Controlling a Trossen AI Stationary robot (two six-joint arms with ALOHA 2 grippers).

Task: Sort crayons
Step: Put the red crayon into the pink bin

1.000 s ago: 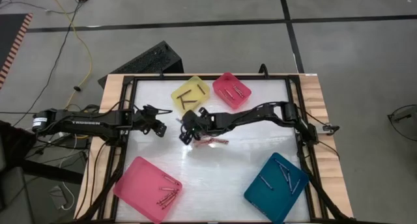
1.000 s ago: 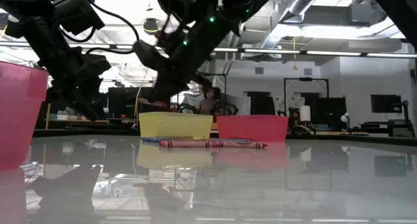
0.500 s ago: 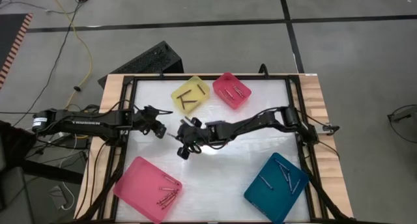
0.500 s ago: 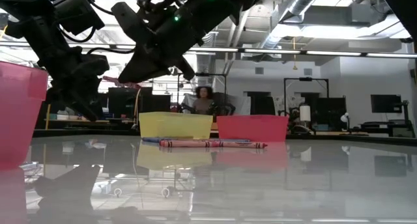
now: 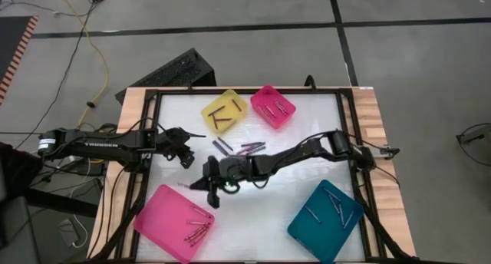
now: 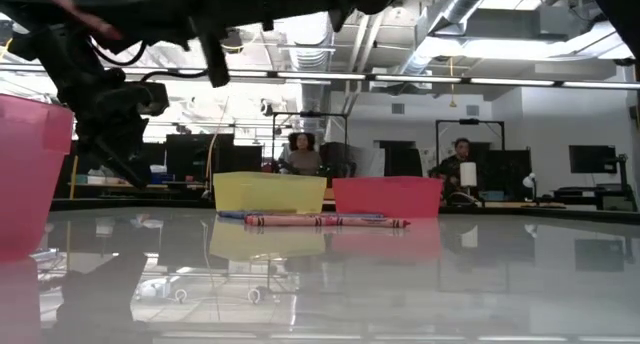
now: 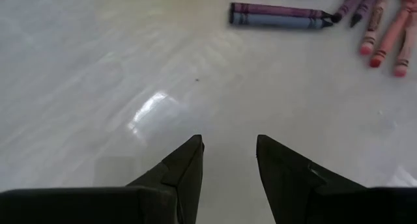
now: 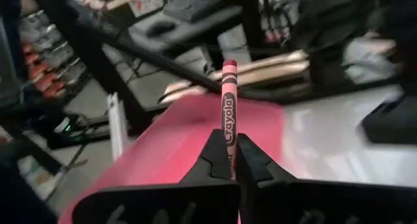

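A red crayon (image 8: 229, 113) stands between the closed fingers of the right gripper (image 8: 229, 160), tip pointing away from the wrist, the maker's name legible on its wrapper. In the high view that gripper (image 5: 207, 184) sits over the middle-left of the bench (image 5: 307, 133), just beyond the corner of the large pink tray (image 5: 174, 222); the wrist view shows the same pink tray directly ahead of the crayon.

A loose cluster of crayons (image 5: 244, 148) lies on the bench surface near its centre, between the yellow tray (image 5: 225, 112) and the right arm. In the left wrist view these read as a purple and two blue crayons lying flat and several purple and red or pink ones (image 7: 384, 28) fanned beside them. In the low view they appear as a low row (image 6: 325, 221) in front of the yellow and small pink trays.

Sorted crayons already rest in the trays: dark sticks in the yellow tray, a few in the small pink tray (image 5: 273, 106), several in the large pink tray, and several in the teal tray (image 5: 325, 221) (colours inside the trays are too small to confirm).

The left gripper (image 5: 184, 156) hovers over the left of the bench, near the loose cluster but apart from it. Its fingers (image 7: 186, 168) stand parted with nothing between them, bare bench showing in the gap.

People are seated in the room beyond the bench.
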